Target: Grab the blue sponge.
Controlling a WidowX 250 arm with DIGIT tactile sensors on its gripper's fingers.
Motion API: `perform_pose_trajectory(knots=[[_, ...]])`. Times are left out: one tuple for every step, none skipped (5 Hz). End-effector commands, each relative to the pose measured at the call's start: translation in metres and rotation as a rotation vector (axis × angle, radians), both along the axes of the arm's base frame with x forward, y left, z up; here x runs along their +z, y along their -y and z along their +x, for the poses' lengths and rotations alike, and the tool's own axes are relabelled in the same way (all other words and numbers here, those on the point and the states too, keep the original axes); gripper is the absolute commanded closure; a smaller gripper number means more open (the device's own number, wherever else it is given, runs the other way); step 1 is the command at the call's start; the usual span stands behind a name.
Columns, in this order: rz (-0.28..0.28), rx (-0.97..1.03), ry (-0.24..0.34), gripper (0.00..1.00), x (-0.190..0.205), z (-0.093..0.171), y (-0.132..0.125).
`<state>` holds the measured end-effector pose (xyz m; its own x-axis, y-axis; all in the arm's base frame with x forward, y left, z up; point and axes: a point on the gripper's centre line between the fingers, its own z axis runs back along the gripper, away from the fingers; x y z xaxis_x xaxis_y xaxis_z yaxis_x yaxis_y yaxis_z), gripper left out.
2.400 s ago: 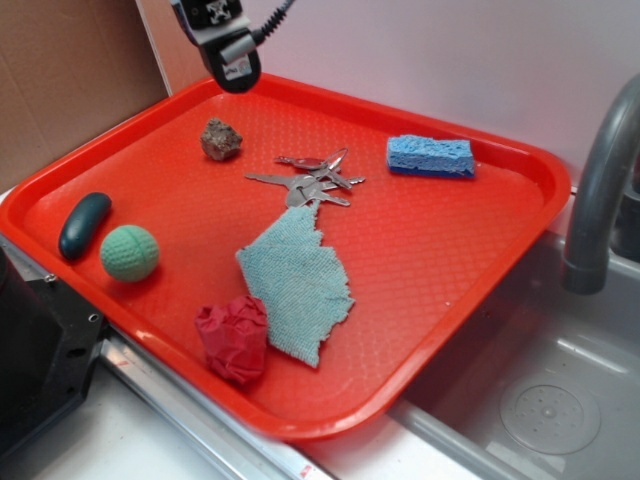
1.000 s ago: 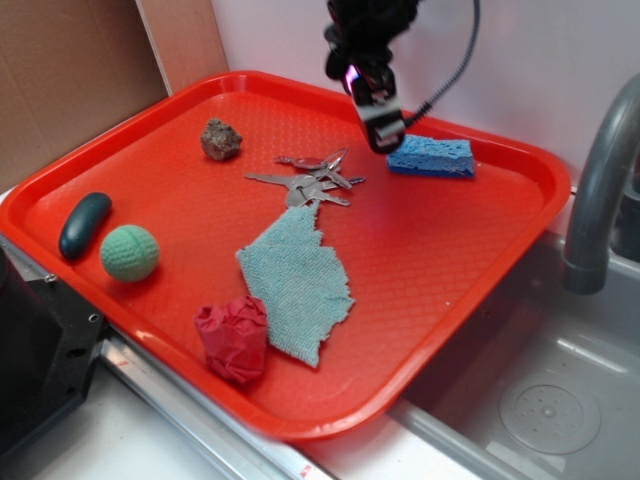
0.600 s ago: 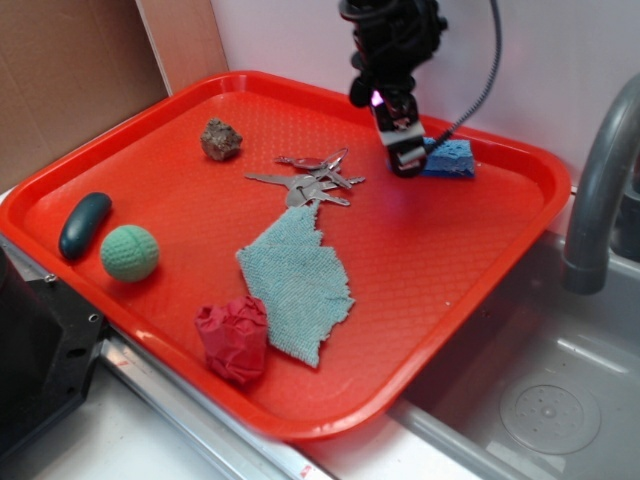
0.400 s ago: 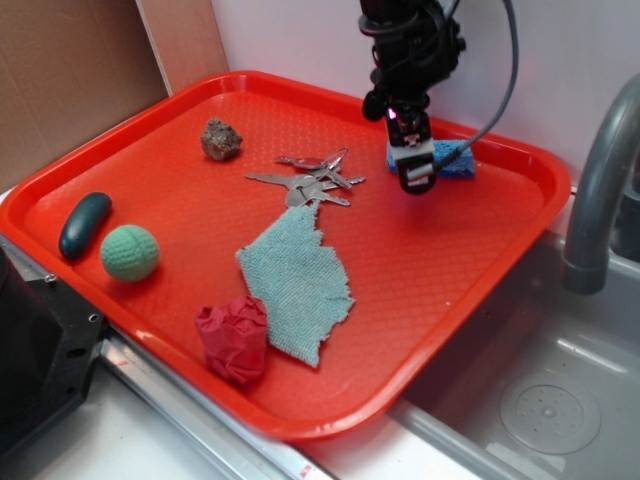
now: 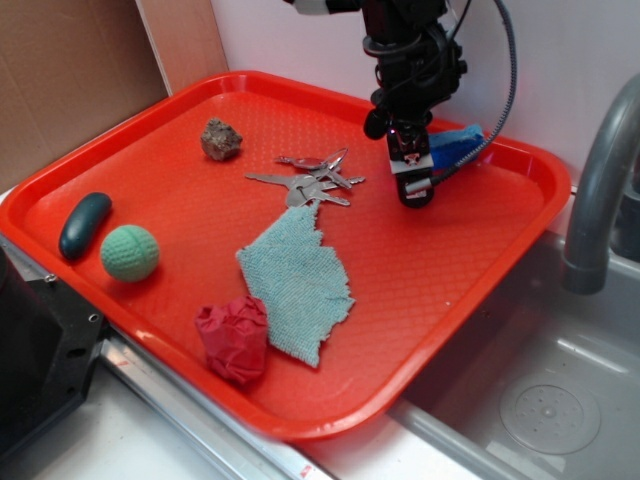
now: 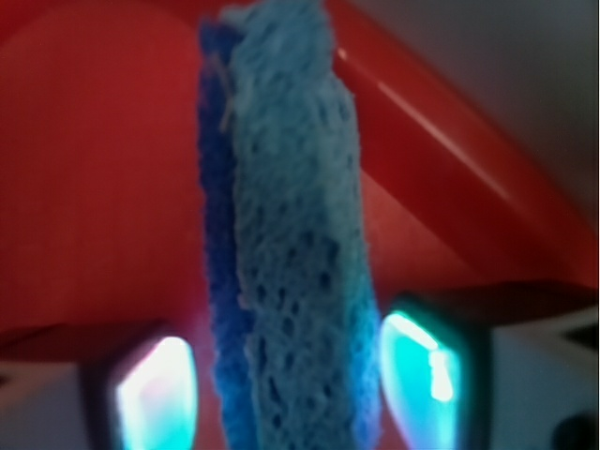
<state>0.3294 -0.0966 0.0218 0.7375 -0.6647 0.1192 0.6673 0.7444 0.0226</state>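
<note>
Wrist view: the bright-blue porous rectangular sponge (image 6: 286, 244) runs lengthwise between the gripper (image 6: 286, 375) pads, near the red plastic tray's (image 5: 520, 220) far edge. Gripper widely spread, straddling it, apparently not yet squeezing.

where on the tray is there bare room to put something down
Widest bare patch on the red tray: the right side, between the teal cloth and the rim. Another lies between the rock, green ball and cloth. Crowded: the far middle, with the keys, gripper and blue sponge.
</note>
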Motion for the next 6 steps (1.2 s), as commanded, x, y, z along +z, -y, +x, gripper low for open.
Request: perform_pose_trajectory(knots=[[0.010,0.242,0.027,1.00,0.058,-0.037,-0.001],[-0.025,0.384,0.065,1.00,0.108,-0.073,-0.007],[-0.038,0.523,0.030,1.00,0.159,-0.114,-0.006],[-0.070,0.621,-0.097,1.00,0.214,-0.147,-0.019],[-0.082,0.757,-0.062,1.00,0.245,-0.157,-0.035],[-0.049,0.882,-0.102,1.00,0.248,-0.159,-0.054]])
